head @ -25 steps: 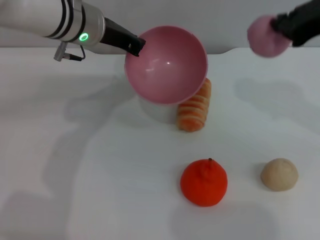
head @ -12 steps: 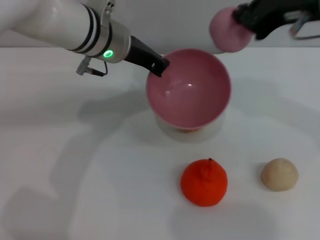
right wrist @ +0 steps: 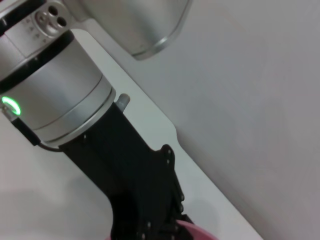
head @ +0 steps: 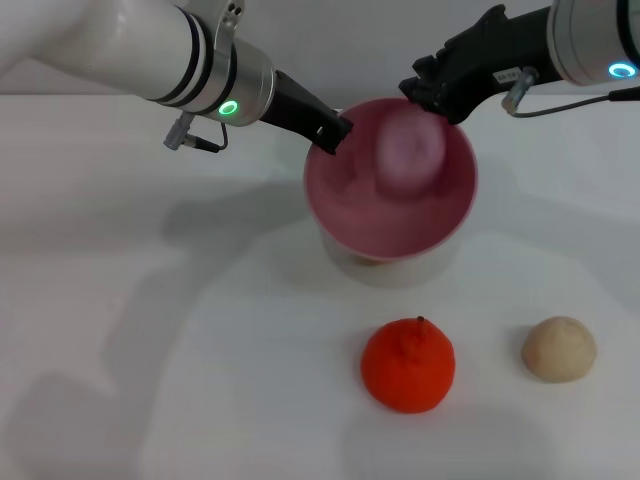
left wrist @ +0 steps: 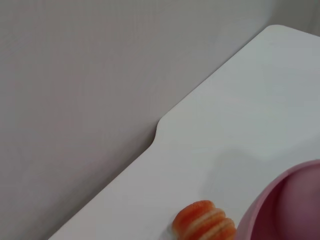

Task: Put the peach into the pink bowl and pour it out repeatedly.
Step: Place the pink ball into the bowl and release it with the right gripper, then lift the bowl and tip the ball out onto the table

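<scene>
Head view shows one pink bowl held above the white table, the left gripper with jaws clenched on its rim. One peach sits blurred inside the bowl, just below the right gripper, whose jaws I cannot tell. Nearer than the bowl lie one tangerine and one beige bun; one striped orange toy lies beside the bowl.

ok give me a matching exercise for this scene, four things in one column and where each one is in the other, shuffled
Things:
1. peach
2. pink bowl
3. orange tangerine
4. beige bun

Places:
A. on the table, nearest the front, below the bowl in the head view
B. held at its rim by the left tool
C. on the table at the robot's right
D. inside the bowl, just under the right tool

Pairs: 1-D, 2-B, 3-A, 4-C
</scene>
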Controlling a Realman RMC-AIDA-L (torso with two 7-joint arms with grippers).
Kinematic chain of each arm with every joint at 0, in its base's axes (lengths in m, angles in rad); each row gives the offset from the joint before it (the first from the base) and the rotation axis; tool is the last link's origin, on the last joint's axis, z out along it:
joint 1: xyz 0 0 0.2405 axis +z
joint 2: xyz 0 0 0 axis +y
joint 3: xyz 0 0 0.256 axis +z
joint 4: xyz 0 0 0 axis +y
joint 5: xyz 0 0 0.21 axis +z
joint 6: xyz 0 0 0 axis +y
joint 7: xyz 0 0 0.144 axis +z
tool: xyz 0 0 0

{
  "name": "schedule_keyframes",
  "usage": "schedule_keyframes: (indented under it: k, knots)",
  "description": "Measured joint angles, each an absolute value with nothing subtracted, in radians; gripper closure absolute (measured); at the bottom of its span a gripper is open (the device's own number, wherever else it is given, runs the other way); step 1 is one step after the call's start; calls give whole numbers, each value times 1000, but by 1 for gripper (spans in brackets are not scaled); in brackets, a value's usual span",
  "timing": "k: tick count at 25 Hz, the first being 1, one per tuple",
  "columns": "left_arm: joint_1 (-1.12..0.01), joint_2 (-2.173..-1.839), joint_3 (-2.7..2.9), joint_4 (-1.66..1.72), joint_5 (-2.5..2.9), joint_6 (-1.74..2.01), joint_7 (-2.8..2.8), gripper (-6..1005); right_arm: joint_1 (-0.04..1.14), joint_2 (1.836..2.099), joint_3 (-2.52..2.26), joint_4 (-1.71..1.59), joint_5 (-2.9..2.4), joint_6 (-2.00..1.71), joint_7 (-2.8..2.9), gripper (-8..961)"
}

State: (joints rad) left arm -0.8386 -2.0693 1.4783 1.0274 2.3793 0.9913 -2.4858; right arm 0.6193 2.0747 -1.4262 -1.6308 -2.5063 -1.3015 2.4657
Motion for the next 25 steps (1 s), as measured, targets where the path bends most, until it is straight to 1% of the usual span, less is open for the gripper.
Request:
schedule_keyframes:
  k: [1,6,8,11,12,14,18,22,25]
  knots:
    - [-839,-2069,1478,1026,2379,990,-2485,954,619,2075,-1426,-1631,-2506,-1298,2466,920]
    - [-839,-2069,1479,1024,2379,990,-2484,954,611,2075,-1427,-1639,-2506,-1288,2465,708]
    - [-839,-2069,1479,1021,2378,981,-2483,954,604,2075,-1423,-1641,-2506,-1278,2465,658]
    - [-839,-2069,1479,1021,2378,974,-2482,954,574,2075,-1417,-1650,-2500,-1223,2465,584]
    - [-834,-2069,1481,1021,2378,960,-2481,954,537,2076,-1415,-1659,-2474,-1160,2461,559]
    - [-831,-2069,1482,1020,2378,949,-2481,954,520,2076,-1411,-1663,-2453,-1127,2455,559]
    - [-828,-2069,1492,1019,2377,931,-2481,954,419,2077,-1367,-1643,-2223,-971,2314,560]
    - [-824,-2069,1497,1017,2378,912,-2481,954,324,2072,-1314,-1521,-1724,-912,1915,560]
    - [-820,-2069,1506,1017,2378,894,-2480,954,289,2072,-1268,-1387,-1354,-977,1582,559]
